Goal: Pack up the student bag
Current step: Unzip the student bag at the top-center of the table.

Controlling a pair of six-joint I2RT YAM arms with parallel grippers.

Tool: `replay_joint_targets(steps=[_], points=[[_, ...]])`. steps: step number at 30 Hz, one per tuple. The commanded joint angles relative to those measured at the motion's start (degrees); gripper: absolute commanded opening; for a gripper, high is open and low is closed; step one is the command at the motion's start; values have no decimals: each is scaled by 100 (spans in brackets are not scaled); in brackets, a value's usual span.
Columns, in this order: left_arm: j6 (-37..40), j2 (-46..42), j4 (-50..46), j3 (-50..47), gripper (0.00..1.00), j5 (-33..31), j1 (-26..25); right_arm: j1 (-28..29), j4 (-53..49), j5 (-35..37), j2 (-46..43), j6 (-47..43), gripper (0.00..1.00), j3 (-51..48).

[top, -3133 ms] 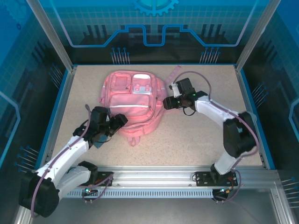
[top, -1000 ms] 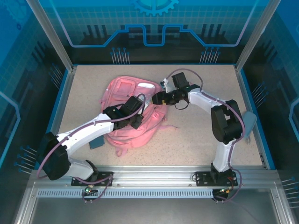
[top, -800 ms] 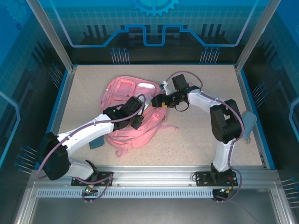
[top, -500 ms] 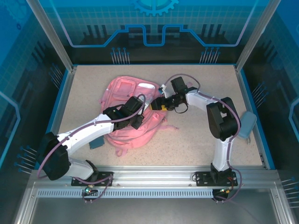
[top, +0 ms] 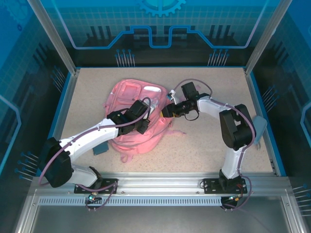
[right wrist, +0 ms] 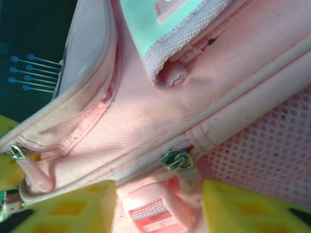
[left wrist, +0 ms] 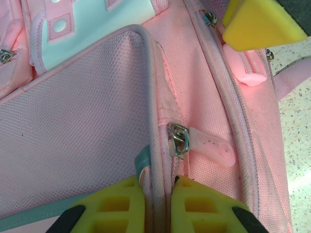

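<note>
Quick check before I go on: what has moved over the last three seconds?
The left gripper swung from the bag's near-left corner onto the student bag and is shut on its piping. The bag got bunched up. The right gripper edged inward at the bag's right side, jaws open around a zipper pull. Over the last second, the left gripper and the bag stayed put.

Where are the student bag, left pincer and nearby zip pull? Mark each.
student bag [top: 126, 92], top external view, upper pink pocket.
left pincer [left wrist: 158, 191], left wrist view, between its yellow fingertips.
zip pull [left wrist: 211, 147], left wrist view, pink tab.
</note>
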Motion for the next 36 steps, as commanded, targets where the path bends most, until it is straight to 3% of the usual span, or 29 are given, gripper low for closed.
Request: replay_joint_targets(steps=[1,4,9,13,20,29,36], points=[[-69,-42,536,74,11,170,38,-36,-48,-130,-179,-64,40,-59],[-63,-56,536,83,11,212,37,-27,-70,-56,-149,-74,38,-14],[-41,-60,523,74,11,290,43,32,-301,766,-55,-216,44,120],[18,-64,502,54,11,335,41,84,-245,821,-9,-615,44,84],[277,-172,560,-13,8,504,48,292,-4,813,-37,-1523,36,-12],[501,-297,591,-92,5,728,76,437,-108,1724,293,-1905,21,301],[511,-341,595,-136,5,795,129,483,-251,1725,397,-2039,29,492]])
